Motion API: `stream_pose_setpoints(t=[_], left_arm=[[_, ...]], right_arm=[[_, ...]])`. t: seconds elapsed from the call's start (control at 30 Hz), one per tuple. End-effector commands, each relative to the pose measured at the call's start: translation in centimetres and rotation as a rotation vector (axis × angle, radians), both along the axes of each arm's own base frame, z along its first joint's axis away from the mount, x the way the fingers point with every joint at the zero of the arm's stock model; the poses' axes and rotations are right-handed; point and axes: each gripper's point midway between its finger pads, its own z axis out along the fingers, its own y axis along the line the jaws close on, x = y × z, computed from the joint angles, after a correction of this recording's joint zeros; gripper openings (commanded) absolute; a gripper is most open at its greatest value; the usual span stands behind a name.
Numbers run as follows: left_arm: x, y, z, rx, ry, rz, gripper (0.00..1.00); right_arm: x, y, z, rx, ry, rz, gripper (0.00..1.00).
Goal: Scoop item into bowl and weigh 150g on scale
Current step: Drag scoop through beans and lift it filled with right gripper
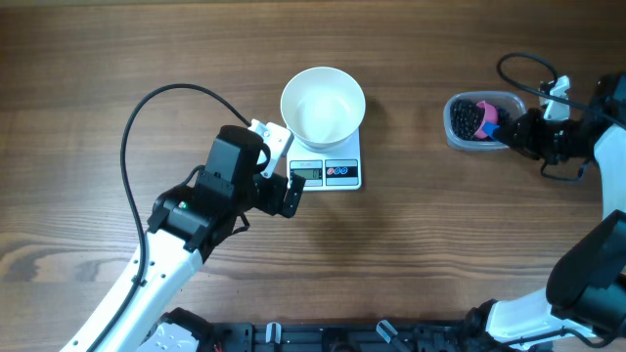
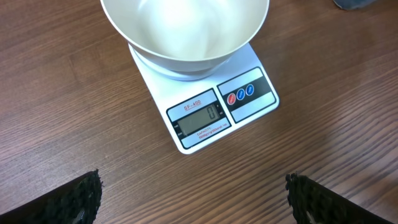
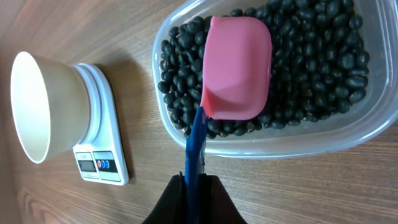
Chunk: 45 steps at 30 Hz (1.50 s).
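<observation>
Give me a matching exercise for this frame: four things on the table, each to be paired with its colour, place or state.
Things:
1. bowl
2. scale
3. scoop
4. beans

Descriptions:
A. shiny black, filling the clear tub
B. flat on the table, carrying the bowl
C. white and empty
D. pink, with a blue handle

Pairs: 1-C, 2-B, 3-D, 4-A
</observation>
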Motion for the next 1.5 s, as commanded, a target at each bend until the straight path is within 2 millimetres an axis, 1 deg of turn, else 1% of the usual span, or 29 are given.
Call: stream_pose_setpoints(t=[0.0,0.13,0.27,0.43,0.57,0.67,0.73,0.87,0.97,1.07,1.37,1.47], left_arm=[[-0.2,-0.2,0.4,-0.008,-0.011,-0.027,1.00],[-0.2,-0.2,0.4,-0.008,-0.011,-0.027,1.00],[-0.2,-0.2,0.4,-0.008,-0.011,-0.027,1.00],[-0.2,-0.2,0.4,-0.008,-0.011,-0.027,1.00],[-0.2,-0.2,0.4,-0.008,-0.011,-0.027,1.00],[-0.2,-0.2,0.4,-0.008,-0.011,-0.027,1.00],[-0.2,-0.2,0.4,-0.008,-0.011,-0.027,1.00],[-0.2,-0.2,0.4,-0.008,-0.011,-0.027,1.00],[-0.2,-0.2,0.4,-0.008,-0.010,-0.027,1.00],[-0.2,-0.2,0.4,-0.008,-0.010,-0.027,1.00],[-0.2,-0.2,0.4,-0.008,-0.010,-0.027,1.00],[-0.2,-0.2,0.4,-0.008,-0.010,-0.027,1.00]], right_arm=[[0.4,1.5,0.3,0.101,-0.022,0.011,0.04],[0.3,1.4,0.3,0.103,-0.018,0.008,0.04],[0.8,1.0,0.4,0.084,-0.040,0.007,0.04],[-0.2,1.2,-0.1,0.069,-0.006,0.030,0.04],[0.3,0.8,-0.2,0.051,-0.016,0.017,0.04],[-0.3,0.8,-0.3,0.064,0.010,0.014,0.04],[-0.3,0.5,-0.3,0.061,0.007,0.008,0.04],[0.2,0.0,0.2,0.083,-0.032,-0.010,0.04],[-0.3,-0.4,0.3,0.099,-0.019,-0.025,0.04],[-0.3,-0.7,0.3,0.103,-0.022,-0.035,0.04],[-0.1,0.0,1.0,0.162,-0.041,-0.033,0.04],[-0.2,-0.4,1.0,0.166,-0.036,-0.050,0.04]])
